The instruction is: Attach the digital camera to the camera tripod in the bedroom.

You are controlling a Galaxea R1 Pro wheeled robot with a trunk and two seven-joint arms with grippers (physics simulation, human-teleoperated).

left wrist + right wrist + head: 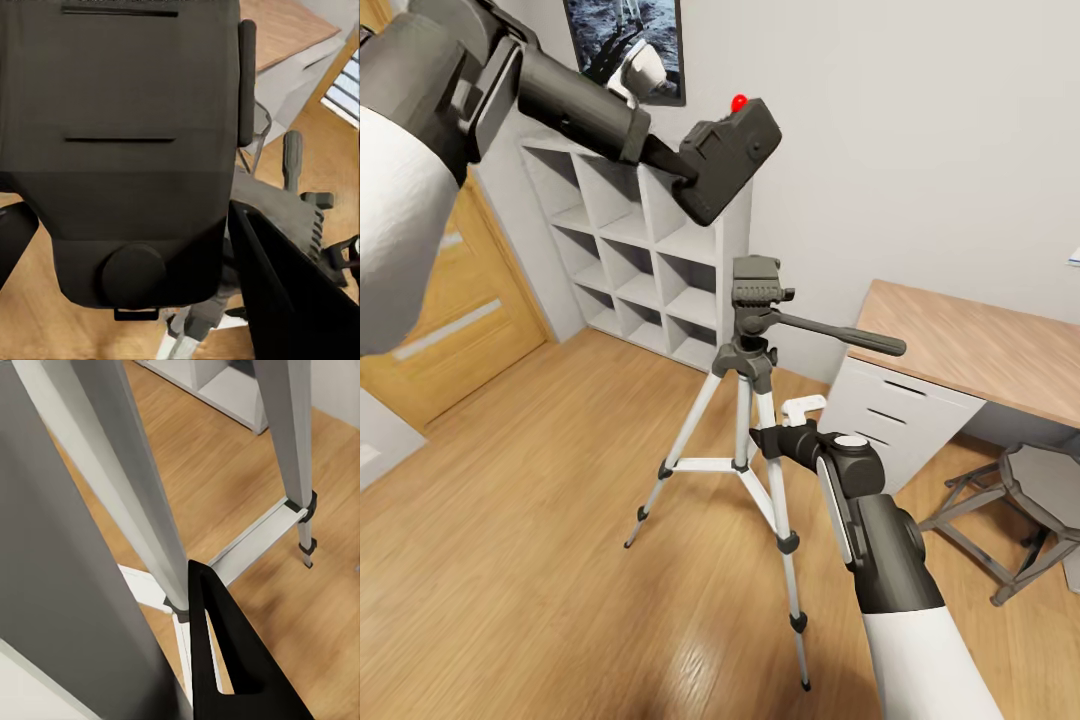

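My left gripper (682, 168) is shut on the digital camera (732, 152), a black box with a red button (739, 102), and holds it tilted in the air just above and left of the camera tripod's head (757, 285). In the left wrist view the digital camera (120, 142) sits between the black fingers (289, 300), with the tripod head (289, 217) beyond it. The tripod's silver legs (770, 480) stand on the wood floor, and its pan handle (845, 338) points right. Lower down, my right gripper (768, 440) closes around a leg (120, 487) beside its finger (225, 660).
A white cube shelf (630, 250) stands against the wall behind the tripod. To the right are a wood-topped desk (980, 345) with white drawers and a grey stool (1040, 490). A wooden door (450, 320) is at the left. Open plank floor lies in front.
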